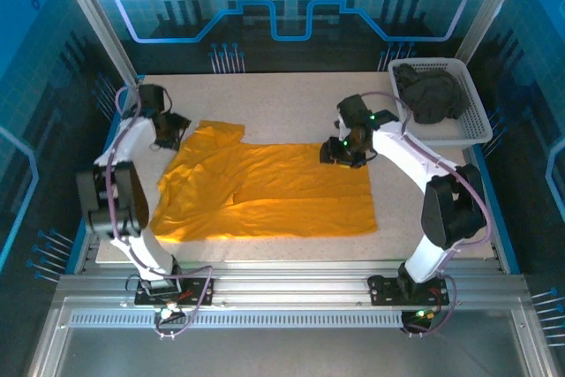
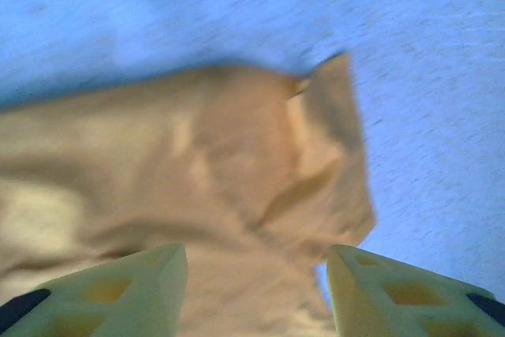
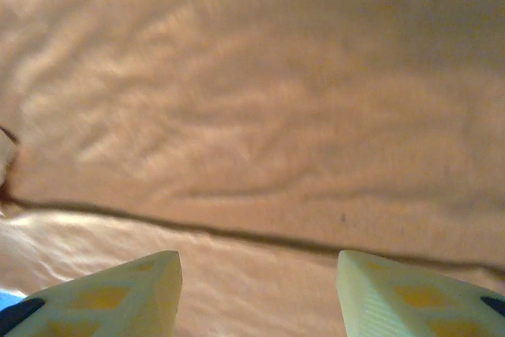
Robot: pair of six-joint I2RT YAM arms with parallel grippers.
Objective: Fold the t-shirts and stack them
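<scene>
The mustard-orange t-shirt [image 1: 265, 192] lies spread on the table [image 1: 291, 94] with a layer edge running across it, while the charcoal t-shirt [image 1: 431, 94] sits bunched in the white basket [image 1: 477, 130] at the far right corner. The left tool [image 2: 254, 262] hangs released above the orange shirt's far left sleeve, fingers apart with nothing between them. The right tool [image 3: 259, 266] hovers likewise released over the cloth near its far right edge

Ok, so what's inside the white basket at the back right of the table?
A dark grey t-shirt lies bunched up in the white basket, filling most of it. Whatever might sit beneath the cloth is covered and cannot be seen.
</scene>
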